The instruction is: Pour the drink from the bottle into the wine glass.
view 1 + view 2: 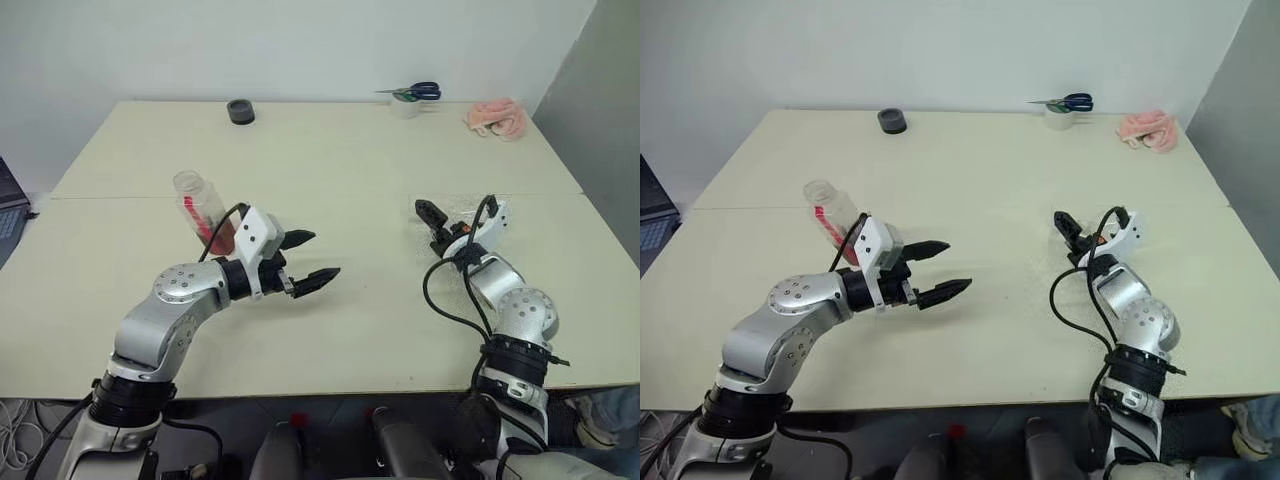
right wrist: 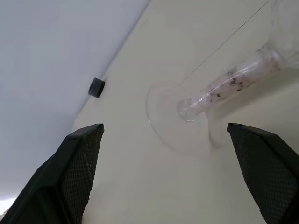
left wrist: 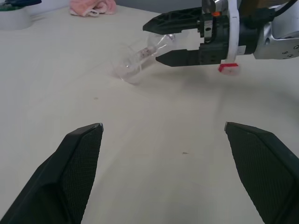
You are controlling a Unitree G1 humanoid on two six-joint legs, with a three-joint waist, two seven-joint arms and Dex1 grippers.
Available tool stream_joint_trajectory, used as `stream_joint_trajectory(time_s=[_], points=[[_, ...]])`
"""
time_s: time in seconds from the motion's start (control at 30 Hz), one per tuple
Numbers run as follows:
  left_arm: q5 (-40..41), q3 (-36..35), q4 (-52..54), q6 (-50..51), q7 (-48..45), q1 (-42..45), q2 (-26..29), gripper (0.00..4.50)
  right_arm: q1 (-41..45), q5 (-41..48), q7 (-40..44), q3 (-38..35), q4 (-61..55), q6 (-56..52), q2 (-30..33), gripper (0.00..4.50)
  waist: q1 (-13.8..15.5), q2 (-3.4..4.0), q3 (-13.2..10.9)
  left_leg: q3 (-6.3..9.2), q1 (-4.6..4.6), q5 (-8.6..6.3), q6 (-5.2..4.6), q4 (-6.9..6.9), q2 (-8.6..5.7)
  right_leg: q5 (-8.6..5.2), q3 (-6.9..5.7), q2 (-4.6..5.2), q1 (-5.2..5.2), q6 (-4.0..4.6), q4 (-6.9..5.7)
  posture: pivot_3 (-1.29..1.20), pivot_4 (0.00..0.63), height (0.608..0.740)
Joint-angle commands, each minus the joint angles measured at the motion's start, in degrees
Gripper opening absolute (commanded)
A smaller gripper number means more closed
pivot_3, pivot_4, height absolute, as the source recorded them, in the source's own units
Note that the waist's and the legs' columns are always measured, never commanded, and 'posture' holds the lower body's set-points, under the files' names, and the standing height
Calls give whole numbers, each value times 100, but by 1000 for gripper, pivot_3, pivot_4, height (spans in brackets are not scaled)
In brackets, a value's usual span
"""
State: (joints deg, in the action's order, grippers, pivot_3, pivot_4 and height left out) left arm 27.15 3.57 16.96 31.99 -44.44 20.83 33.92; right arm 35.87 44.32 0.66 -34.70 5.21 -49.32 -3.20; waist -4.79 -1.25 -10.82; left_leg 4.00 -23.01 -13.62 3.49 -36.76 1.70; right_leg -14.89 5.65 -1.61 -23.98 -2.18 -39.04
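The bottle, clear with a red-and-white label strip, stands on the cream table at the left. A small amount of reddish drink sits in its base. My left gripper hangs open just in front and to the right of the bottle, apart from it, with nothing between its fingers. The wine glass lies on its side at the right of the table. Its foot and stem point toward the table's middle. My right gripper is open, one finger on each side of the glass.
A black ring lies at the far edge. Blue-handled scissors rest on a white roll at the back right, with a pink cloth beside them. A laptop corner sits off the left side. A seam crosses the table.
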Motion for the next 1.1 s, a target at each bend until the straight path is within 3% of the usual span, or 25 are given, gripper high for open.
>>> stream_joint_trajectory(time_s=[0.03,0.57,0.67,0.9,1.0,1.1], points=[[-97,41,64,-144,-4,124,-88,4475,415,418,-260,-352,605,578,-123,4500,-1,0,0,0,0,0,0,0,0,0,0,0,0,0,0,0,150,740],[-169,-102,254,-56,153,33,-129,4475,1281,565,-490,-720,2893,2822,-7,4500,-11,2,-1,-2,1,0,-1,-1,0,1,1,0,3,1,2,0,150,740],[-173,-108,252,-50,165,52,-115,4500,1403,495,-613,-824,3320,3407,94,3902,-1,2,-1,-1,2,0,-1,-1,0,1,1,0,3,1,2,0,150,740],[-131,-179,277,-18,144,-9,-51,4500,1355,212,-558,-393,3568,3524,266,1313,10,2,0,1,7,0,-1,-3,-1,1,-1,1,15,1,6,0,150,740],[-139,-205,268,0,174,-46,-51,4500,1133,-202,-288,373,2978,3162,288,373,9,5,1,4,12,0,-1,-3,-1,-1,-3,1,22,-2,7,0,150,740],[-66,-334,288,35,193,-121,-47,4500,658,-1065,376,1713,1693,3126,474,265,12,7,0,10,8,0,-1,0,-2,-3,-8,1,20,-3,10,0,150,740]])
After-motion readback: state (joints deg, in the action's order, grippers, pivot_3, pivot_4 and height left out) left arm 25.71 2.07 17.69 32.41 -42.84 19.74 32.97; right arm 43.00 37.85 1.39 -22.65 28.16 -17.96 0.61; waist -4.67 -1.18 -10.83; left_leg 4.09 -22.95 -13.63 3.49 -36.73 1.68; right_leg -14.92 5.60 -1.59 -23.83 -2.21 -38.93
